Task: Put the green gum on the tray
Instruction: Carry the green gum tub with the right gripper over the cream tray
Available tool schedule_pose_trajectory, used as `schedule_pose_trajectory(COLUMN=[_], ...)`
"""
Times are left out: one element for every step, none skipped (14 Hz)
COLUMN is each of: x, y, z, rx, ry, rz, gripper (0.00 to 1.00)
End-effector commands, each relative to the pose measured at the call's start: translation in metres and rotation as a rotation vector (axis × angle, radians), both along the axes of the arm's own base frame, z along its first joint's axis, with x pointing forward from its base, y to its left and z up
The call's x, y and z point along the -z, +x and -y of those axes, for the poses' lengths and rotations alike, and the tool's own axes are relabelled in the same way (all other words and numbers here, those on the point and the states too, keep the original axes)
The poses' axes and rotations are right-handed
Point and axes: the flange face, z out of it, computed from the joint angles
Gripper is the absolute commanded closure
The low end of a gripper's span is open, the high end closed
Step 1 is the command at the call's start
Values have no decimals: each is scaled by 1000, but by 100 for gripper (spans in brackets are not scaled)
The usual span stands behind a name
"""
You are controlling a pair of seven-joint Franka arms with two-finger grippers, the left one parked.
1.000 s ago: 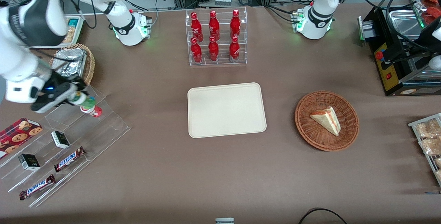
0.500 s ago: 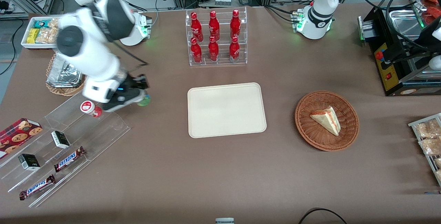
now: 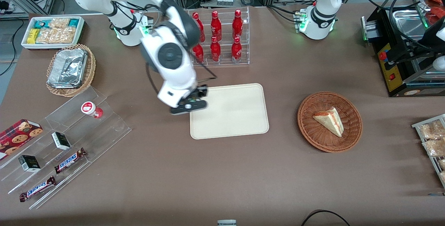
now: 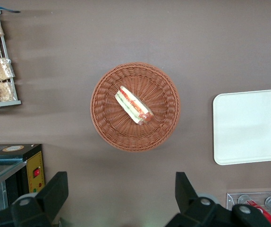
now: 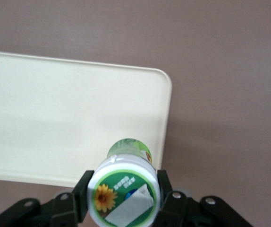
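Note:
My right gripper (image 3: pixel 194 99) hangs above the edge of the cream tray (image 3: pixel 236 114) that lies toward the working arm's end of the table. It is shut on the green gum (image 5: pixel 124 189), a small green bottle with a white lid bearing a green sunflower label. In the right wrist view the black fingers (image 5: pixel 82 188) press the lid from both sides, with the tray (image 5: pixel 64 118) spread below the bottle. In the front view the wrist hides nearly all of the bottle. The tray's corner (image 4: pixel 249 127) also shows in the left wrist view.
A red gum bottle (image 3: pixel 91 109) stands on a clear stepped shelf (image 3: pixel 104 128) with candy bars and small boxes. A rack of red cola bottles (image 3: pixel 218 38) stands farther from the front camera than the tray. A wicker basket (image 3: pixel 313 135) holding a sandwich sits toward the parked arm's end.
The right arm swung from the clear shelf across the table to the tray's edge, carrying the green gum. The red bottle stayed on the shelf.

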Motion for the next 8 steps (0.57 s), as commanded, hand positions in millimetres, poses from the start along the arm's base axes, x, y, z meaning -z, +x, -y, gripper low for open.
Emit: schedule_pose_trajectory(x=[36,51,72,91,107,117,121,125], y=[6,6,5,5,6,3,2,0], z=[-42,-55,-66,-75,-80,-87,-89,-90], rx=[75,94,91,85,89,97,95,93], ry=[23,38,42,43,47,47,46,42], rz=[30,50,58,61,68,72,71,68], gripper=[100,100,100,100,100,100,100,100])
